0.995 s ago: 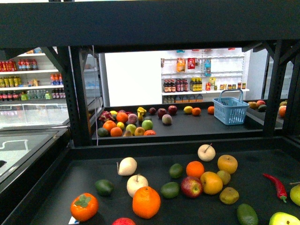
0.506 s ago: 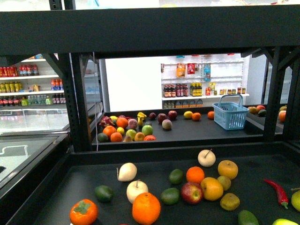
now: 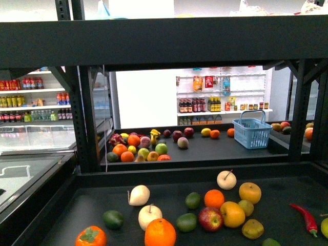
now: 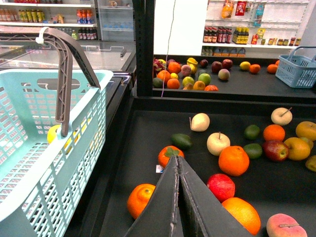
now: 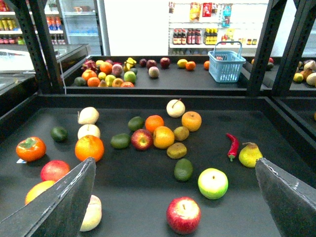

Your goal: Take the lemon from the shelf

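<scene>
The shelf is a black metal-framed stand with a dark near tray (image 3: 92,197) of scattered fruit. I cannot pick out the lemon for sure. A bright yellow fruit (image 4: 53,133) lies inside the teal basket (image 4: 29,148), mostly hidden by the handle. A small yellow oval fruit (image 3: 205,132) lies on the far tray. Rounder orange-yellow citrus (image 3: 232,213) sit in the near tray. My left gripper (image 4: 176,159) is shut and empty above the tray, near a persimmon (image 4: 169,154). My right gripper (image 5: 175,160) is wide open and empty above a red apple (image 5: 183,215). Neither gripper shows in the front view.
A yellow-green apple (image 5: 213,183), an avocado (image 5: 183,169), a red chilli (image 5: 232,145) and a pear (image 5: 250,154) lie in the near tray. A blue basket (image 3: 251,132) stands on the far tray. Black uprights (image 3: 87,118) and an upper beam (image 3: 164,43) frame the opening.
The front view has shifted: the fruit sits lower in the picture and the upper beam takes more of the top. No fruit has moved on the tray.
</scene>
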Controlling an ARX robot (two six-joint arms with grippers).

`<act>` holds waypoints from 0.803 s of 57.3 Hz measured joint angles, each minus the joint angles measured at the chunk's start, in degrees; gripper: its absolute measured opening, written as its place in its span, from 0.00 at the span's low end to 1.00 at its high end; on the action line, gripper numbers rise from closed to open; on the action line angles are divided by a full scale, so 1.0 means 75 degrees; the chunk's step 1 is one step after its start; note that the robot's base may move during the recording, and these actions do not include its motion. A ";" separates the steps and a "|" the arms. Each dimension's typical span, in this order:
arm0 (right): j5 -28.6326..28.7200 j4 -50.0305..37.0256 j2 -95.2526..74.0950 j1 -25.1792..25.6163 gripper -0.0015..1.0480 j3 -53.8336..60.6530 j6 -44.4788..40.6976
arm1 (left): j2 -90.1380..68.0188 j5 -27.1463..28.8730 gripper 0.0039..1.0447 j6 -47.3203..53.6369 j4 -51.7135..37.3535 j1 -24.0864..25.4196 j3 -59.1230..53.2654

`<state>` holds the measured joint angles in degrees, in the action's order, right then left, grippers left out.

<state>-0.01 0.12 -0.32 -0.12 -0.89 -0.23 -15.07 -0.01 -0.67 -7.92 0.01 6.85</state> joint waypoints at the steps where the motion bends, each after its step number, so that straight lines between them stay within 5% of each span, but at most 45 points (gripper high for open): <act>1: 0.0000 0.0000 0.0000 0.0000 0.93 0.0000 0.0000 | 0.0038 0.0000 0.02 0.0003 0.0000 0.0000 -0.0026; 13: 0.0000 0.0000 0.0000 0.0000 0.93 0.0000 0.0000 | 0.0475 0.0000 0.02 0.0003 0.0076 0.0000 -0.0341; 18: 0.0000 0.0000 0.0000 0.0000 0.93 0.0000 0.0000 | 0.1425 0.0000 0.02 0.0006 0.1046 0.0000 -0.0449; 46: 0.0003 0.0000 0.0006 0.0000 0.93 0.0000 0.0000 | 0.1964 0.0003 0.02 0.0009 0.1072 0.0000 -0.0810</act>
<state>0.01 0.12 -0.27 -0.12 -0.89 -0.23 -0.34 0.01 -0.60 0.12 0.01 0.78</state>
